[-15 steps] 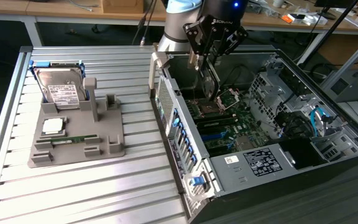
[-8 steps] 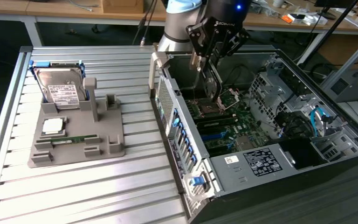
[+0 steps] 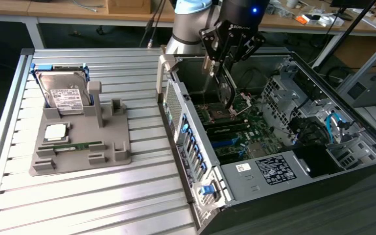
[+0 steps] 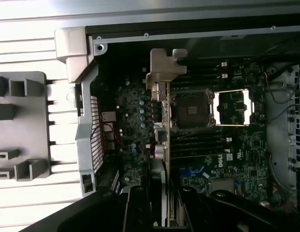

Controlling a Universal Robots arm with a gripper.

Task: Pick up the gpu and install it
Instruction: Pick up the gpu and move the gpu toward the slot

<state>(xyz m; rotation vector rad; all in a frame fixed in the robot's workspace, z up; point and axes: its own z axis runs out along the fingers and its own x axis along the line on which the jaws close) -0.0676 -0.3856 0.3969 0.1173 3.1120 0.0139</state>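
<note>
Tool (image 3: 222, 72) clamped on gpu (image 3: 227, 95), card edge-down inside open pc case (image 3: 175, 112), over the mobo (image 3: 256, 134). Pickup done. Card doesn't look seated in a slot, so install prob. not done.

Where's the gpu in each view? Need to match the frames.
Exterior view: the gpu hangs edge-down from the gripper, inside the open case, just above the motherboard.
Wrist view: the gpu is seen edge-on, a thin green strip running out from the gripper to its silver bracket.
Shared landmark: the motherboard, lying behind the card in both.
</note>
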